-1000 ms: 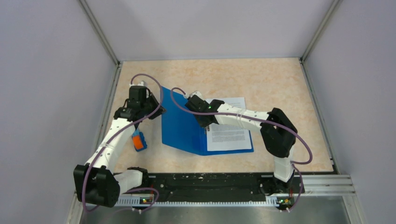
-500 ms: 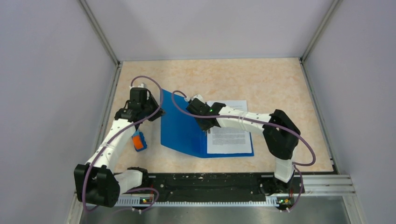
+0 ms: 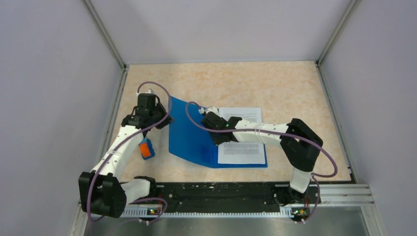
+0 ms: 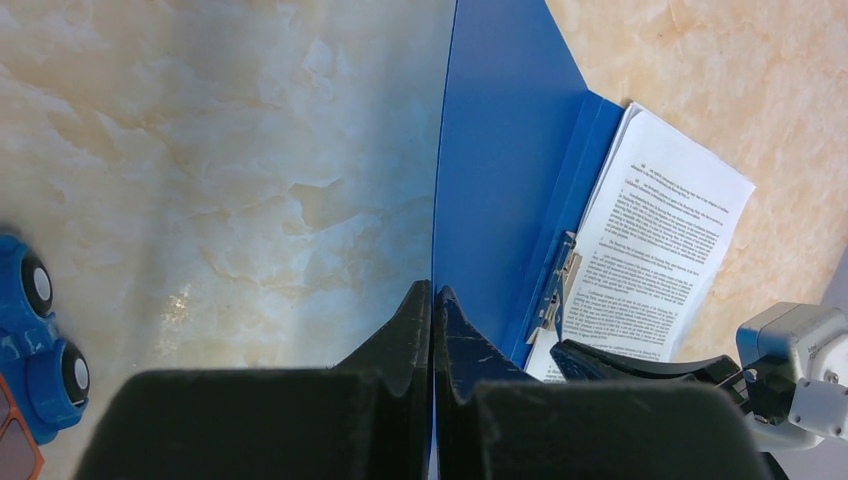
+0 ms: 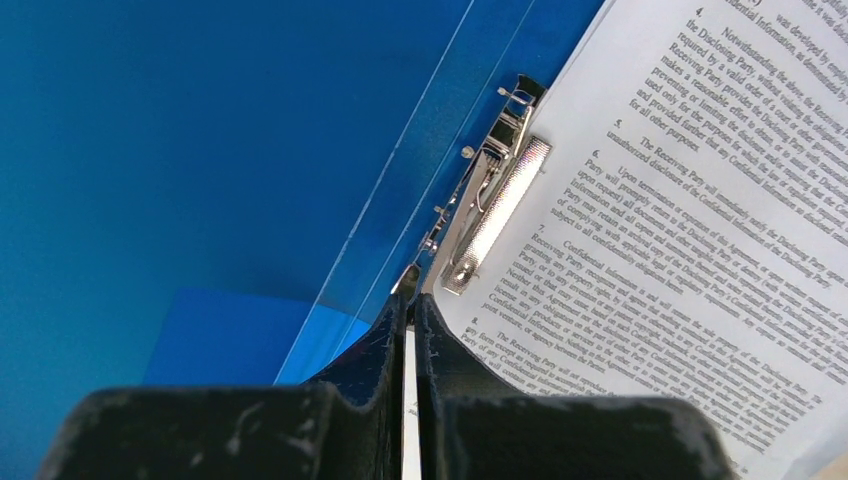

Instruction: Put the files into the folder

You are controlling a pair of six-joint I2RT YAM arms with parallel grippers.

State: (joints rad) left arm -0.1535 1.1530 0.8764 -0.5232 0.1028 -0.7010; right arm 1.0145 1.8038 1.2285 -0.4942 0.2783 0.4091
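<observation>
- The folder (image 3: 193,140) lies open on the desk (image 3: 290,88), its left cover raised.
- The left hand (image 4: 433,295) is closed, pinching that cover's free edge.
- The files (image 3: 243,153) lie on the folder's right panel, beside its metal clip (image 5: 488,215).
- The right hand (image 5: 410,305) has its fingers closed together at the clip's end.

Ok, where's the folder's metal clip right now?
In the right wrist view the metal clip sits mid-frame along the spine of the folder, its flat plate on the left edge of the files, just ahead of the right gripper.
</observation>
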